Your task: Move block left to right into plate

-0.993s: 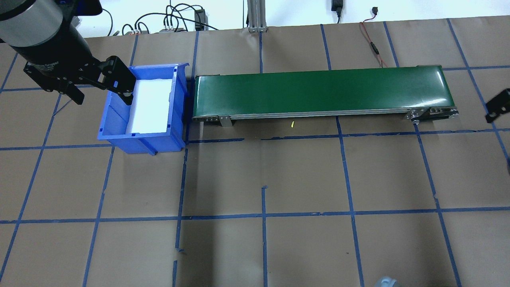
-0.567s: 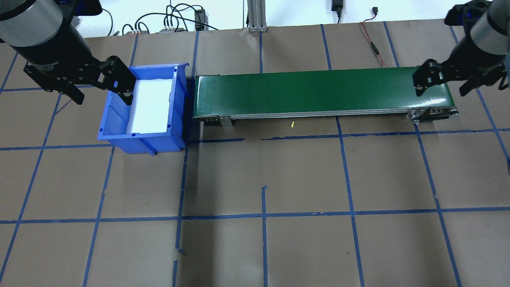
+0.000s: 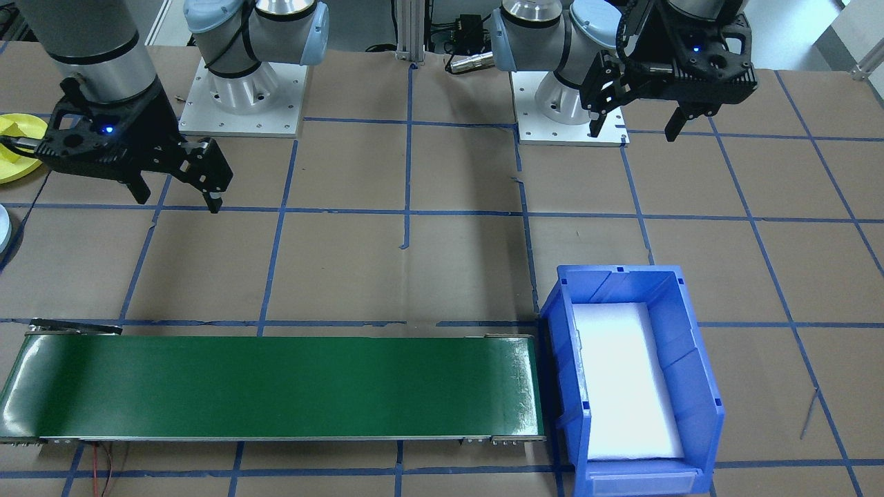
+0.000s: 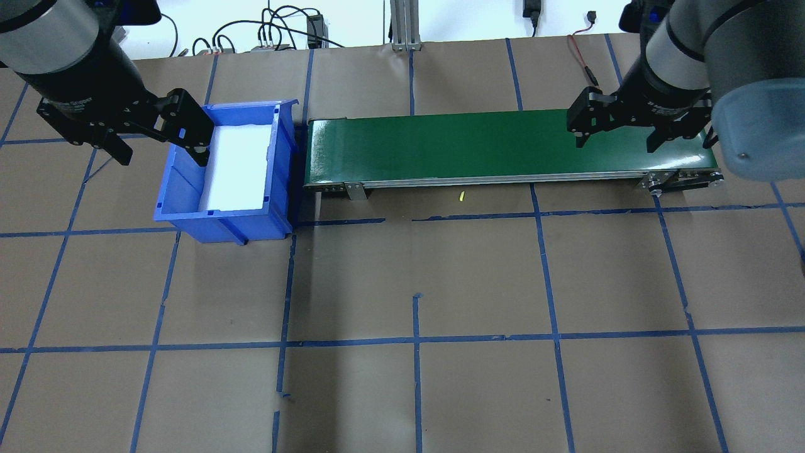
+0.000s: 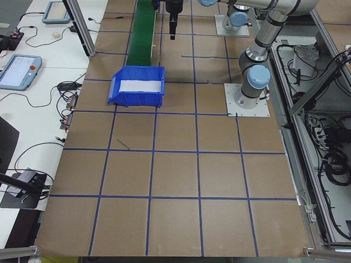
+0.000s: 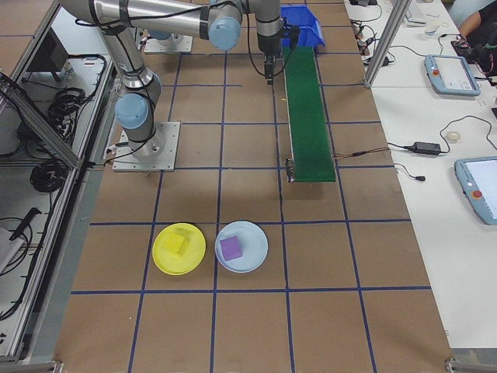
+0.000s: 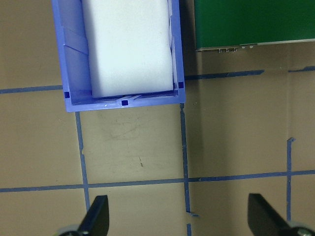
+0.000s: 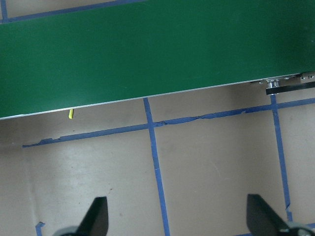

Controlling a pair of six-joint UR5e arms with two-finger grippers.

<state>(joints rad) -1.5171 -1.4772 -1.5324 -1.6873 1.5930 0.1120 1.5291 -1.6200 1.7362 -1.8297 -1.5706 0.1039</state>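
I am holding my right pincer (image 4: 615, 131) released above the table on my side of the far green conveyor belt (image 4: 503, 148), my left pincer (image 4: 160, 138) released beside the blue bin (image 4: 188, 201), the left still and the right moving back empty. One yellow block (image 6: 180, 244) is lying in the yellow plate (image 6: 165, 260), well right of the belt on the worktop (image 4: 402, 283).

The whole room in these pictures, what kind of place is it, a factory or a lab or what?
Most likely a robotics lab or test cell, not a factory floor. Two arms bolted to a paper-covered table marked with a blue tape grid, a short green conveyor belt, and control tablets with loose cables on side desks.
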